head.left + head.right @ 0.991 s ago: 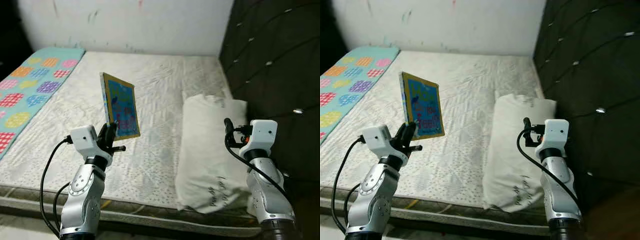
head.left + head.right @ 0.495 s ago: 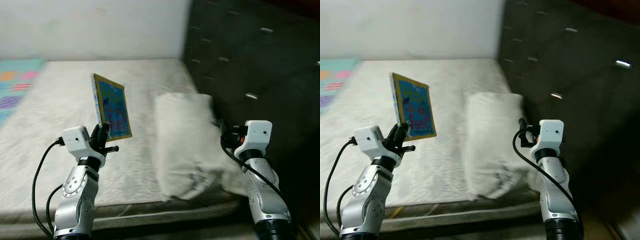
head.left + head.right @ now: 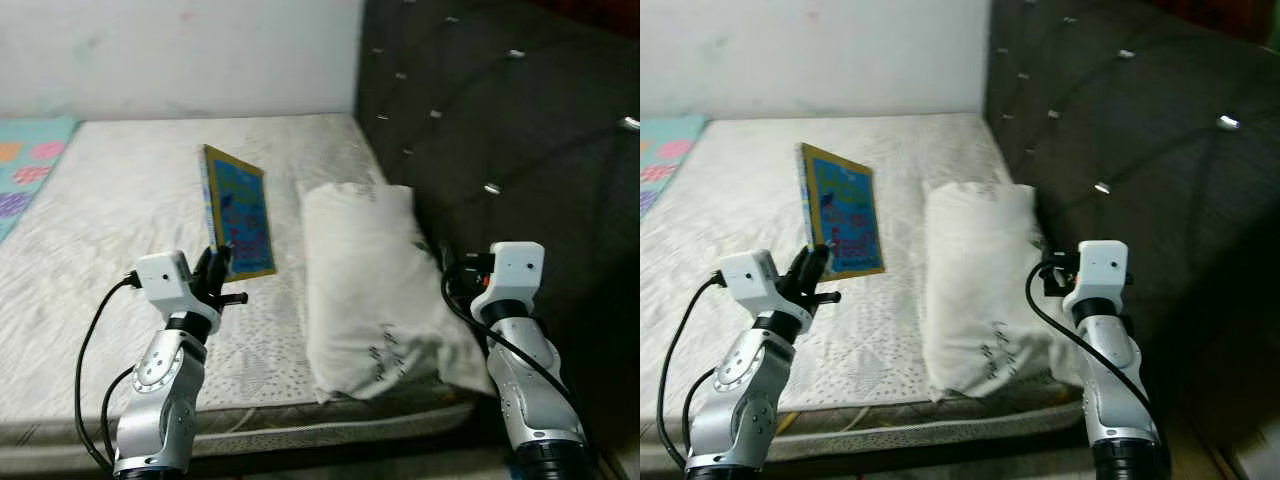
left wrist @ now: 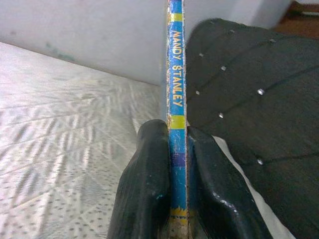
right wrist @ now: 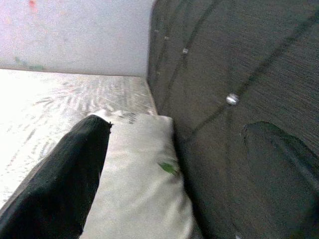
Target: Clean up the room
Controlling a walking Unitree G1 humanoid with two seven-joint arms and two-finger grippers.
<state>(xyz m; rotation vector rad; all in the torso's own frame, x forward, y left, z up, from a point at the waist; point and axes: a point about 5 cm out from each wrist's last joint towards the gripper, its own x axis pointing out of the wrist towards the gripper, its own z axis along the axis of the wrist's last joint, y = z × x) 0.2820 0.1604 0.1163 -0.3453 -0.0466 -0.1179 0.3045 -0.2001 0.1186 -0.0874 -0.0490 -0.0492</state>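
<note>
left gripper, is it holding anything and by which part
A thin book, held upright by its spine, near the lower end, pinched between the left gripper's two black fingers.

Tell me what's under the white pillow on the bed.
The white pillow lies on the pale quilted mattress, beside the dark tufted headboard. Whatever sits between pillow and mattress is covered, so I can't tell.

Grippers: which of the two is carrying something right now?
The left gripper, clamped on the upright blue book above the mattress. The right gripper holds nothing, beside the pillow.
</note>
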